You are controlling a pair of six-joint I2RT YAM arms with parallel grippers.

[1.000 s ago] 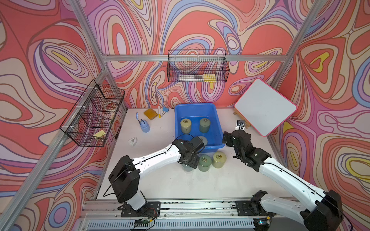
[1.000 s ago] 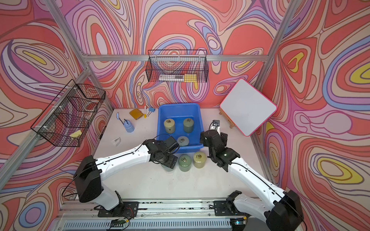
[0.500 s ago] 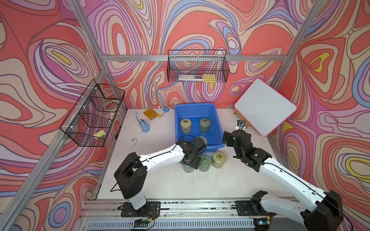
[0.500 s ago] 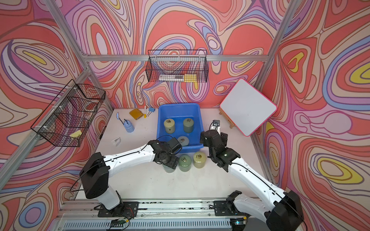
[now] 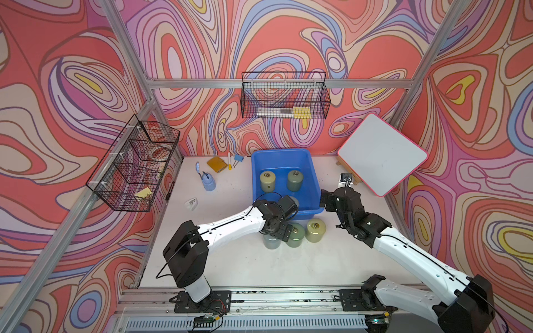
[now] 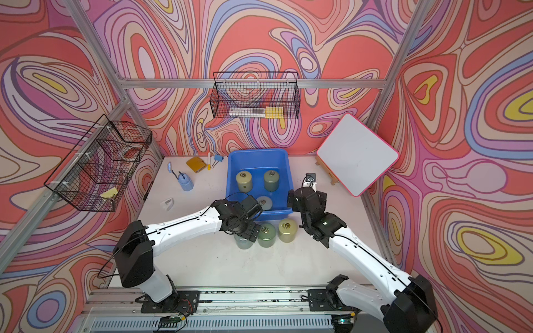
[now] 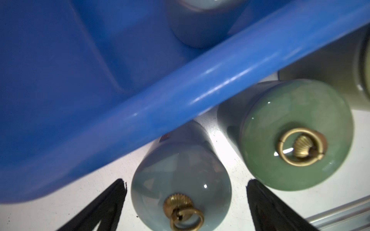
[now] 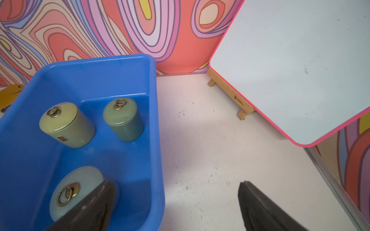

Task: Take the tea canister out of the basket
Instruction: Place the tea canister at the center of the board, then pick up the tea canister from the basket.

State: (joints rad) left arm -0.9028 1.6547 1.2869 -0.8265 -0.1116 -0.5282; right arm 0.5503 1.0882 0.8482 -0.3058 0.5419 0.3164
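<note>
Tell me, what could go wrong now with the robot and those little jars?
1. The left gripper is open around the grey jar, with one finger right beside the green jar; pulling away crookedly could knock either over.
2. The basket rim is very close to both jars, so a bumped jar might hit it.
3. The right gripper is open across the basket's wall; coming straight down, it could catch the rim.

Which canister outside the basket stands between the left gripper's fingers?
The grey-blue canister, at the row's end. The green canister and the yellow canister stand beside it, outside the open left gripper.
</note>
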